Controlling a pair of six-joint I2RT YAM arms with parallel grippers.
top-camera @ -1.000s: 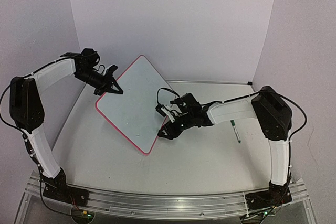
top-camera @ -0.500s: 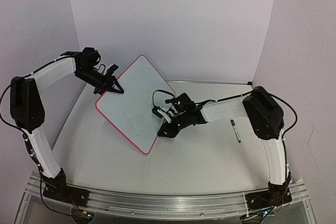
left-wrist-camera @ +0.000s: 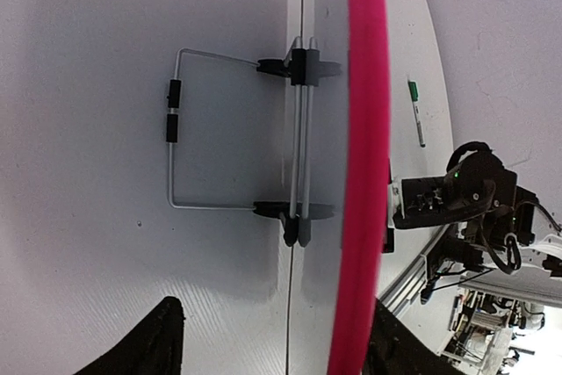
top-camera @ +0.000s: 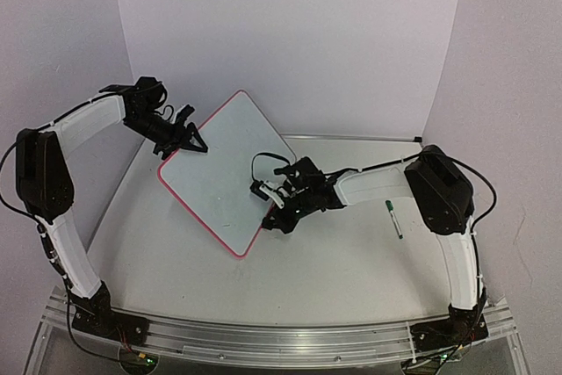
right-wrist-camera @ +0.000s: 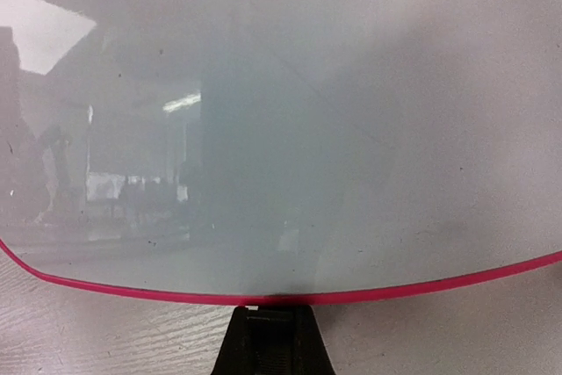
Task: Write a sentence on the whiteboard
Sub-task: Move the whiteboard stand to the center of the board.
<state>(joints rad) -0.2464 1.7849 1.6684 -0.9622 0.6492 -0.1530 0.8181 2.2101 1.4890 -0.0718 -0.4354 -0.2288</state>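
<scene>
The whiteboard [top-camera: 219, 173] stands propped and blank on its wire stand [left-wrist-camera: 176, 142], mid desk [top-camera: 334, 261]. The left claw [left-wrist-camera: 274, 340] gapes around its far-left rim; the right claw [right-wrist-camera: 270, 320], closed, meets its near-right rim. Best to nudge slowly and low, so it doesn't topple.

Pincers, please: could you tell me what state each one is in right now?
Left pincer: open, straddling the pink edge of the whiteboard without gripping it.
Right pincer: closed on the whiteboard's edge.
</scene>
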